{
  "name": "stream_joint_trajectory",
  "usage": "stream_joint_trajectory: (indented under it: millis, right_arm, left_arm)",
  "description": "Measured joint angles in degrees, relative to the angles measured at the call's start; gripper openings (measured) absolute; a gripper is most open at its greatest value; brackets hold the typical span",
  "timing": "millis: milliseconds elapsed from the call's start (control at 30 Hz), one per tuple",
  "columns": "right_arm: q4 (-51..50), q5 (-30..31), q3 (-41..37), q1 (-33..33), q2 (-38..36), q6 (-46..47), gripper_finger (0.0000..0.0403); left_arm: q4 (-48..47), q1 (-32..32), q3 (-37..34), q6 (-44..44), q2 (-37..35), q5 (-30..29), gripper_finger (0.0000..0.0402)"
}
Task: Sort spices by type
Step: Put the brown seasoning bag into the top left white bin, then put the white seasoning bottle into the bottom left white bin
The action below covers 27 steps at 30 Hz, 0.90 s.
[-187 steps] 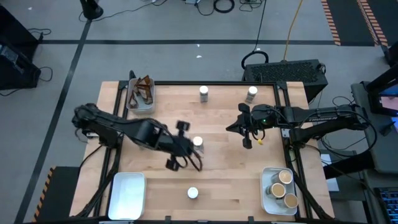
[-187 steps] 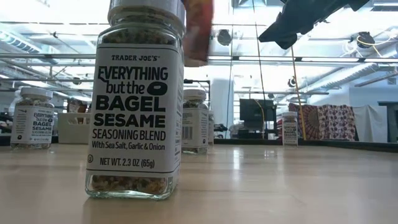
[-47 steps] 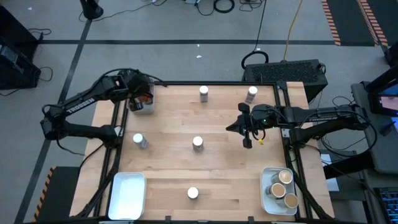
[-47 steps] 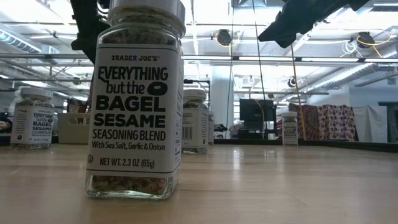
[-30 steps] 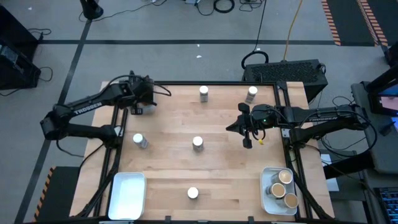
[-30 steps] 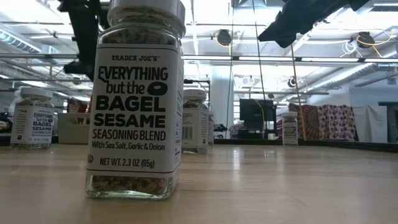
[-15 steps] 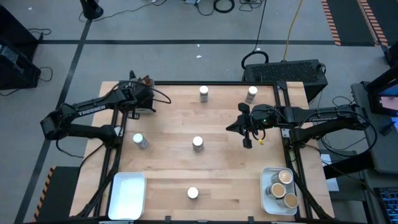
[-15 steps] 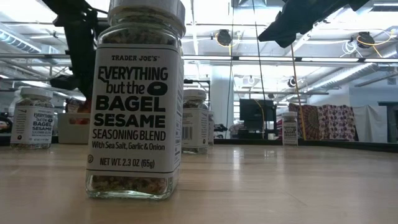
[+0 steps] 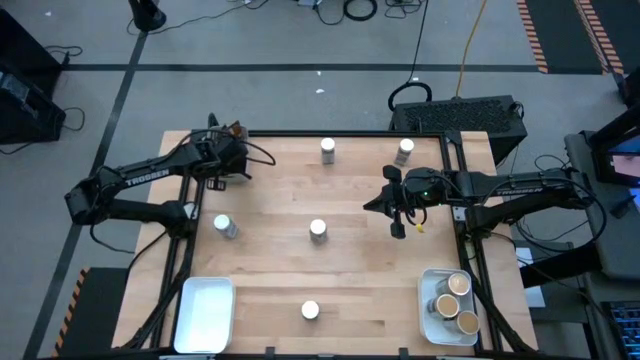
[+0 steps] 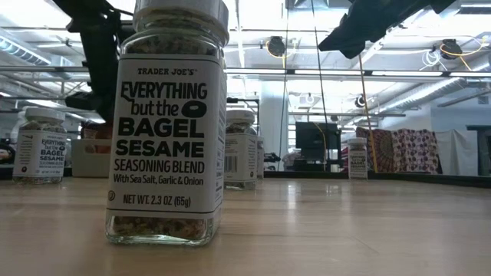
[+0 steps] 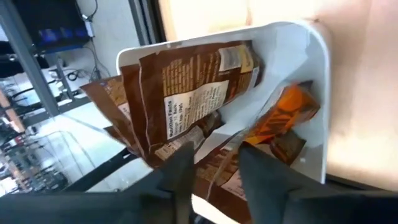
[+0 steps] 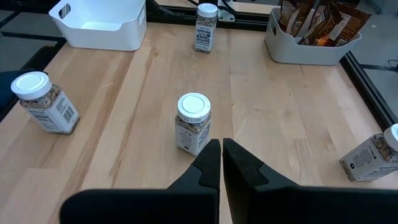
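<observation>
Moved since 6.2 s back: left gripper (image 9: pixel 232 160), then mid-surface beside the centre jar, now up at the far-left corner over the sachet tray (image 11: pixel 314 93). Barely shifted in the last half second. Right gripper (image 9: pixel 397 222) unchanged, parked over the right-centre of the surface (image 9: pixel 350 260).

Left jaws apart, tips just above the sachets (image 11: pixel 193 93), not clamped on anything. Right jaws together, empty.

Sachets: dark brown, crinkly, white nutrition panel on the back, standing bunched in the far-left tray; one orange-printed pack low in the tray. Count unclear from the wrist view, probably four or more.

White-lidded jars (image 9: pixel 318 230): five, all loose on the surface. Clear glass, white label, seed mix inside. Far centre, far right, left edge, centre, near centre. Near-centre one (image 10: pixel 169 123) fills the low view, label reads "Everything but the Bagel Sesame".

Tan-lidded jars (image 9: pixel 458 284): three, grouped in the near-right tray (image 9: pixel 428 322), touching or nearly so.

Near-left tray (image 9: pixel 205 312): white, nothing visible in it.

Trays: three total.
</observation>
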Motion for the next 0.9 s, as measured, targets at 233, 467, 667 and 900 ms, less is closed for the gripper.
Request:
stream_joint_trajectory:
  millis: [233, 467, 667, 900]
  right_arm:
    - [0.0, 0.0, 0.0, 0.0, 0.0, -0.7, 0.0000]
    - [0.0, 0.0, 0.0, 0.0, 0.0, -0.7, 0.0000]
    - [0.0, 0.0, 0.0, 0.0, 0.0, -0.7, 0.0000]
    - [0.0, 0.0, 0.0, 0.0, 0.0, -0.7, 0.0000]
  left_arm:
    - [-0.2, -1.6, 0.2, 0.0, -0.2, -2.6, 0.0210]
    - [-0.2, -6.4, 6.9, -0.1, -0.2, -1.7, 0.0232]
    - [-2.0, -8.1, 14.5, -10.6, -0.3, 6.7, 0.0233]
    - [-1.9, -8.4, 18.0, -29.7, -0.3, 21.4, 0.0233]
